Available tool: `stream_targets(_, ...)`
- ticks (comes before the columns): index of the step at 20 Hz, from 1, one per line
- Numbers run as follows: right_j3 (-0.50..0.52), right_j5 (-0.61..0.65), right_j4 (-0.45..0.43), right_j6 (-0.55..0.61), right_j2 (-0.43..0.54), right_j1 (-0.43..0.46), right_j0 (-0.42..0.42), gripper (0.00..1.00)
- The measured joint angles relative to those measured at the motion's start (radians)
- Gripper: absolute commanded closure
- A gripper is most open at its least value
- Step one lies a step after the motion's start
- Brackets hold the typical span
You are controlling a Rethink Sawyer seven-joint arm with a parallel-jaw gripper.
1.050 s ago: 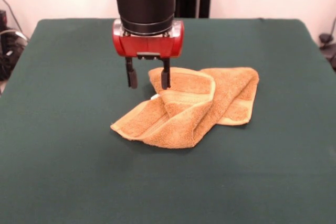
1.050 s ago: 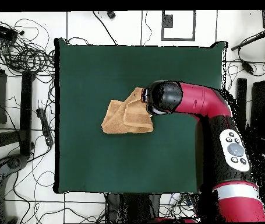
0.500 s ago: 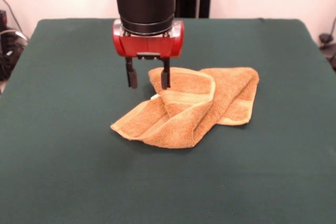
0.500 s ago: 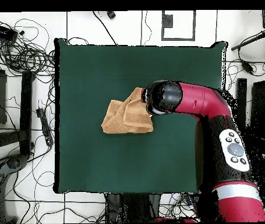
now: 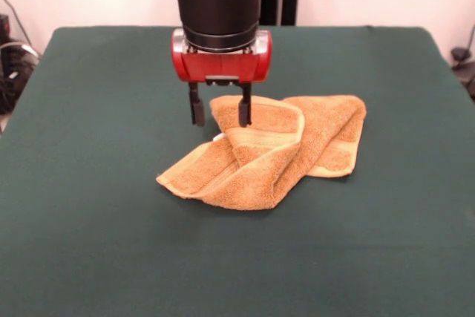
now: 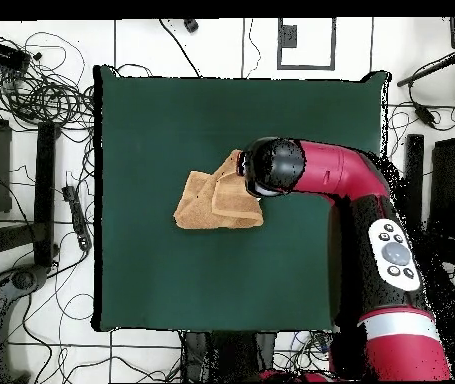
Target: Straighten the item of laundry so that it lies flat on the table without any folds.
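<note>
Hovering over the towel (image 5: 271, 150), the gripper (image 5: 220, 114) has its jaws spread and empty, poised at the folded upper edge. Towel: crumpled, doubled over, mid-surface (image 5: 89, 243). Step in hand: approach. Next move likely calls for lowering and pinching that fold.

I see my arm (image 6: 346, 175) pointing straight down mid-table, gripper (image 5: 220, 113) hanging with fingers (image 5: 197, 109) apart.
</note>
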Motion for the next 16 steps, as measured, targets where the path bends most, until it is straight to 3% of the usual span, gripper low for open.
stream_targets(16,0.000,0.000,0.000,0.000,0.000,0.000,0.026,0.00)
